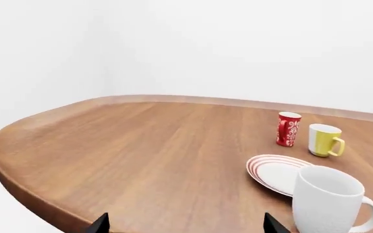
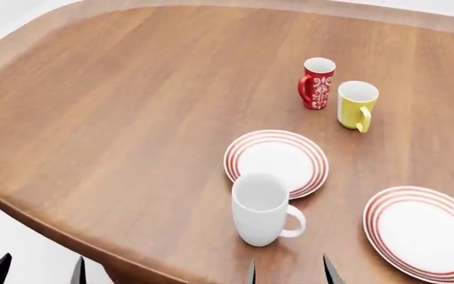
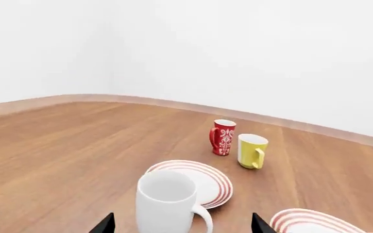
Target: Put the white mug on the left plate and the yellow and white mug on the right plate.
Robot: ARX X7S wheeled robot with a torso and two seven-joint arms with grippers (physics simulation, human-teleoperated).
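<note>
Worktop [image 2: 116,118]: brown wood grain, rounded corner and raised lip, white walls behind it.

White mug [image 2: 260,208]: largest of the three mugs, plain glossy white, upright on the bare wood near the front edge of the worktop. Its handle points toward the right plate. It stands just in front of the left plate, its rim overlapping that plate's near edge in the head view; whether they touch cannot be told.

Left plate [image 2: 315,155]: white with red rings round the rim, flat on the wood, nothing on it.

Right plate [image 2: 385,207]: same pattern, near the right front of the worktop, well apart from the left plate, nothing on it, partly cut off by the picture edge.

Yellow and white mug [image 2: 356,105]: upright, yellow outside, white inside, handle toward the front. It stands on the wood beyond both plates, on neither.

Red mug [image 2: 318,83]: white pattern, white inside, upright just beside the yellow and white mug on its left.

Left gripper [image 2: 38,271]: only two dark fingertips show, off the front edge of the worktop, jaws spread wide, holding nothing.

Right gripper [image 2: 288,273]: two dark fingertips at the front edge, just before the white mug, jaws wide apart, holding nothing.
</note>
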